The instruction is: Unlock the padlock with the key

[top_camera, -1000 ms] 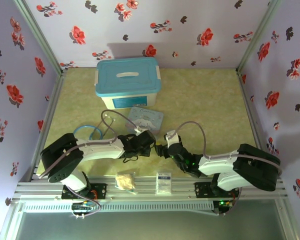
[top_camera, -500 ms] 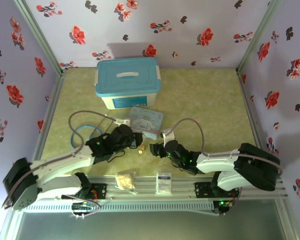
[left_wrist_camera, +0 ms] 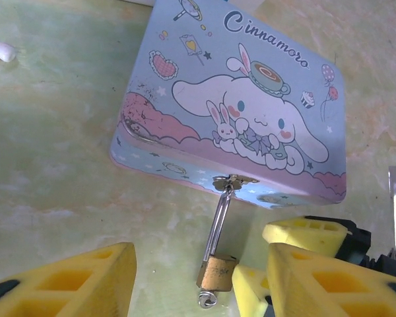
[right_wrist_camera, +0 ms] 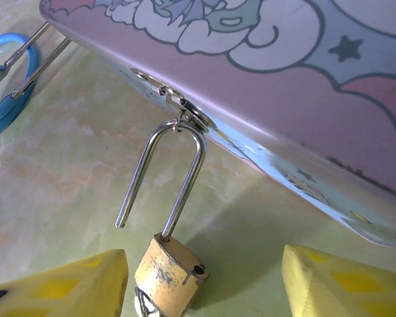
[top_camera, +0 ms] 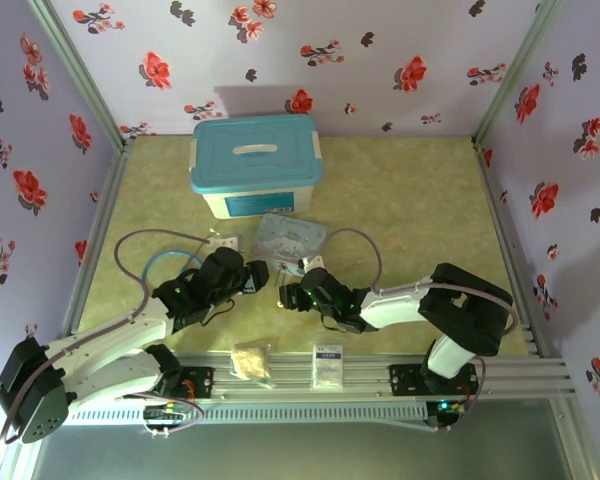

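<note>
Evidently shut, the cartoon tin [left_wrist_camera: 251, 112] lies flat on the table [left_wrist_camera: 59, 145], so its contents are hidden. The padlock [right_wrist_camera: 168, 267] is hooked through the hasp on the tin's near edge, and one leg of its shackle is free of the brass body. A bit of silver shows under that body; I cannot tell whether it is the key. The left gripper [left_wrist_camera: 199, 267] and right gripper [right_wrist_camera: 204, 264] sit just before the tin, each spread wide and empty, with the padlock between their fingers. Behind the tin, the blue-lidded box [top_camera: 255, 160] is closed.
</note>
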Controlling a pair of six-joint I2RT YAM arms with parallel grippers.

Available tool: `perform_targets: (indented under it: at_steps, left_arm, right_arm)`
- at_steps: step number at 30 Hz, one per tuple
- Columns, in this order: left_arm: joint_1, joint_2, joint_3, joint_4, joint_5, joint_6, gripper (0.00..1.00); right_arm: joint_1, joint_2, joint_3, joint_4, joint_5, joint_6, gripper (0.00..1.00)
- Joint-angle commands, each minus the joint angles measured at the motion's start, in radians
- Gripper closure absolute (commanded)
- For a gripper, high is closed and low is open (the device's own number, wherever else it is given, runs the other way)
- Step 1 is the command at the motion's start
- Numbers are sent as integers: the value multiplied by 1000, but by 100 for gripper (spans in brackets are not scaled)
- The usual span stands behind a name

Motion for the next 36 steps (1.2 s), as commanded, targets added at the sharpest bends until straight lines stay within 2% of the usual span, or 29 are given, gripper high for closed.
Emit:
perform_targets:
  at_steps: [1, 8, 11, 19, 24, 29, 36]
  left_arm:
    - [6, -12, -24, 11, 9, 3, 45]
    - [5, -33, -30, 1, 8, 1, 45]
    - [5, -34, -37, 7, 8, -4, 44]
    - [7, -28, -35, 4, 2, 0, 44]
    - [7, -22, -35, 8, 2, -3, 44]
    - [7, -3, -30, 19, 4, -2, 44]
    - [7, 58, 13, 44, 2, 38, 45]
  right_arm:
    - [-9, 24, 30, -37, -26, 20, 38]
    - [-16, 81, 61, -45, -36, 15, 43]
    - [-16, 102, 87, -69, -34, 3, 50]
    - [-13, 148, 91, -97, -36, 38, 59]
    - [-14, 105, 42, -79, -32, 69, 68]
    - [-24, 51, -23, -34, -50, 112, 70]
    - [-60, 27, -107, 84, -77, 165, 81]
